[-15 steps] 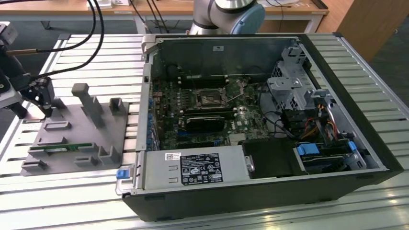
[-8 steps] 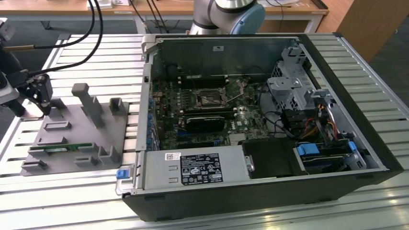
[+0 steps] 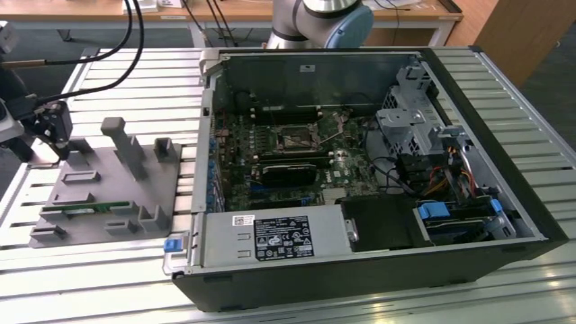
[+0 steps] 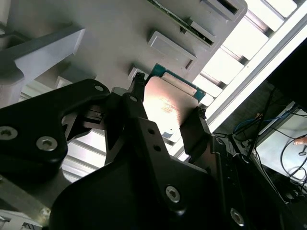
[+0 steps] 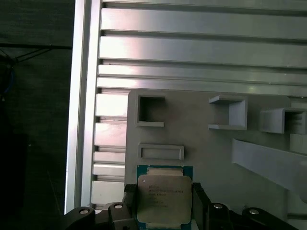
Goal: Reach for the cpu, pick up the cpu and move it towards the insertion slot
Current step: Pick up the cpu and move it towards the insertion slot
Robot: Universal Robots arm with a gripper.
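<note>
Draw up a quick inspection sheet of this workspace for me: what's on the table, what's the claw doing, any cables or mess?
Surface: slatted aluminium table, carrying a grey fixture tray and an open computer case.
Job's things: the cpu is over the tray, in the gripper; whether it is lifted cannot be told. The insertion slot lies inside the case, away from the gripper.
Clutter: a green memory stick in the tray.
Grippers: the gripper is shut on two opposite edges of the cpu, at the exterior view's far left.
Cables: black cables hang toward the arm's tool; wires inside the case.
Surroundings: wooden desks behind the table.
</note>
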